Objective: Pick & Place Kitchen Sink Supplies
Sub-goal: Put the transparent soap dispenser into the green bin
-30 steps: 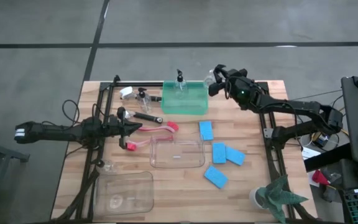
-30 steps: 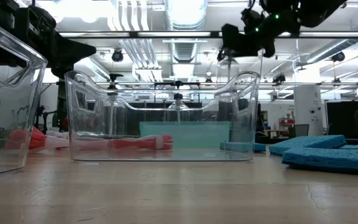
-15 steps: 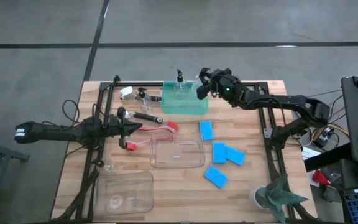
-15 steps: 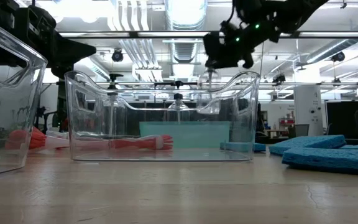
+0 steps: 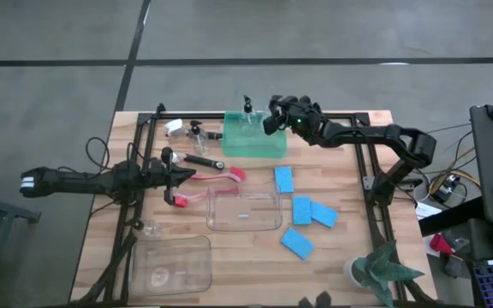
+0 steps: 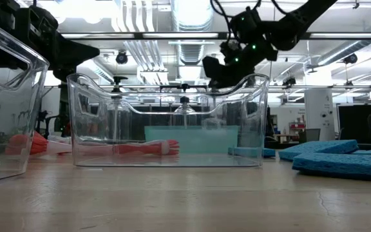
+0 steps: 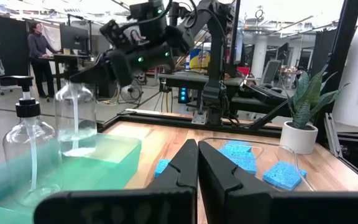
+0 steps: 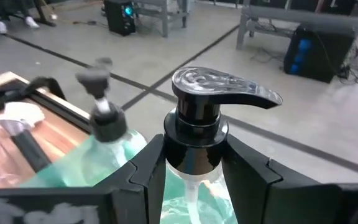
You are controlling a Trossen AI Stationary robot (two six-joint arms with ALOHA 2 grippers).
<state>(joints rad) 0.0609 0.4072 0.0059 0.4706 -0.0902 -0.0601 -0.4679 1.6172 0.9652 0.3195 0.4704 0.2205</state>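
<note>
Bottle (image 8: 194, 134) pinched at its neck by right claw (image 5: 274, 118) over tray (image 5: 255, 145); we'd lower straight, release upright. Left claw (image 7: 196, 165) pressed together.

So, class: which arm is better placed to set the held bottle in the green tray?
Right. Its gripper grips the bottle over the tray; the left gripper is shut near the brushes.

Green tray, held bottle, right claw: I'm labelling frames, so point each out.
Green tray (image 5: 259, 145): high view, near wall.
Held bottle (image 8: 194, 134): right wrist view, black collar.
Right claw (image 8: 194, 163): right wrist view, between fingertips, shut on the bottle neck.
</note>
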